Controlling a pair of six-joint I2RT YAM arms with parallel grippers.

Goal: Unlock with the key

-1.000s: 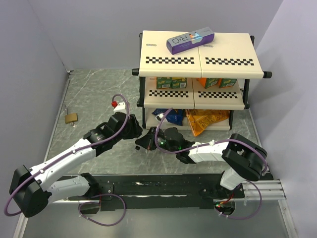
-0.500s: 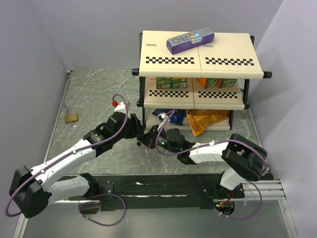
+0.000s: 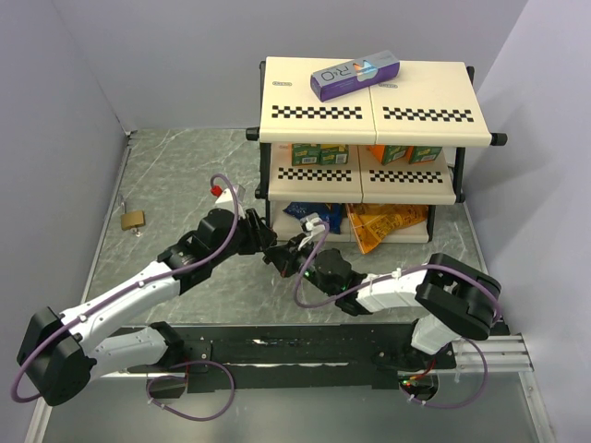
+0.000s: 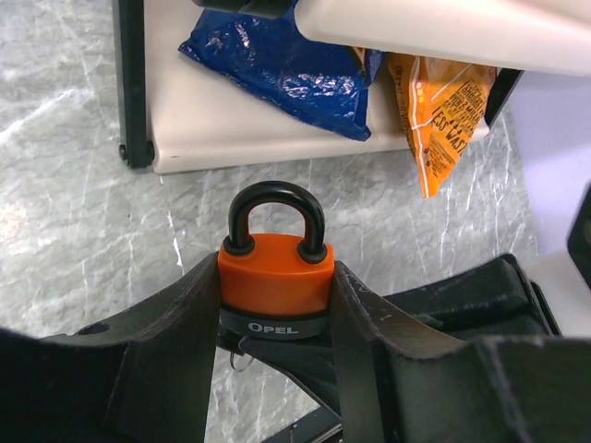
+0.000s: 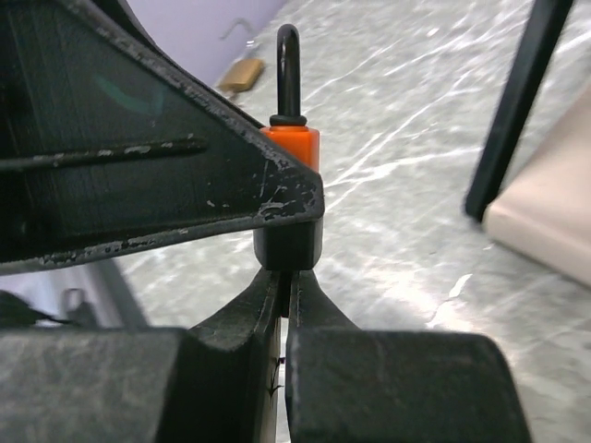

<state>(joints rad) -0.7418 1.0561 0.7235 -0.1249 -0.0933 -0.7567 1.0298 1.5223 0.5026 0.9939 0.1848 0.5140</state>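
The right gripper (image 5: pixel 284 288) is clenched, its two fingers pressed flat together with their tips right under the black base of the padlock (image 5: pixel 294 148). The key itself cannot be made out in any view. If it is there, it is hidden between those closed fingers or inside the base, and only a small wire ring (image 4: pixel 238 360) peeks out beneath the lock. The left gripper (image 4: pixel 275 309) is grasping the orange padlock by its two sides, with the loop on top and the base turned toward the other arm. The two grippers meet well above the table (image 3: pixel 166 185), in front of the bottom shelf of the rack (image 3: pixel 369 111). A blue bag (image 4: pixel 286 65) and an orange snack bag (image 4: pixel 443 101) lie on that shelf. A second, brass padlock (image 3: pixel 132 220) sits well apart near the left wall, and neither arm is touching it. As for progress, the lock is picked up and presented and the right fingers are lined up at the keyhole end, so the approach looks done. Both legs of the loop are seated in the orange body, so the lock is not open yet. What is left, by my reading, is to seat the key fully, turn it and let the loop spring free.
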